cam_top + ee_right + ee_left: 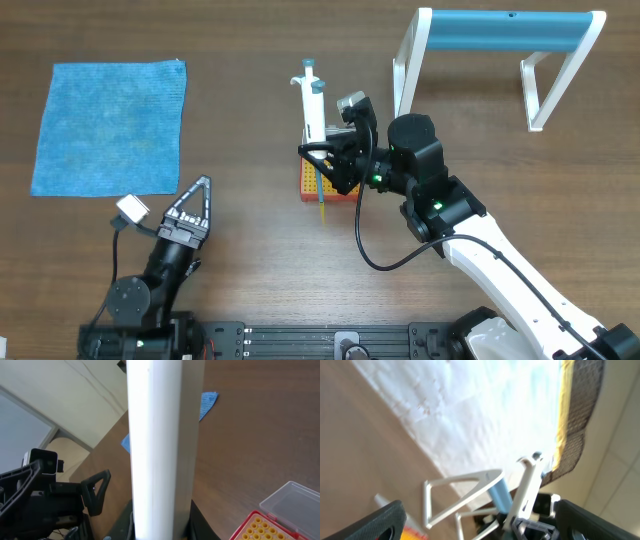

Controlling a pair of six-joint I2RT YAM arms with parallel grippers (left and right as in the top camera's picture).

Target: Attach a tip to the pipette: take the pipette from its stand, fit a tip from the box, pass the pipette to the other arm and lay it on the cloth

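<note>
Currently the right gripper (322, 160) pinches the pipette (314, 110) around its barrel, holding it tilted over the tip box (308, 186). It is probably light, rigid and slippery plastic, so the thick barrel is the safest hold. The body is white, with a blue top and a thin yellowish tip. The left gripper (195, 203) sits spread near the cloth (110, 128).

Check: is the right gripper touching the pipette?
Touching. Right wrist view: the pipette is clamped between the right gripper's dark fingers.
</note>
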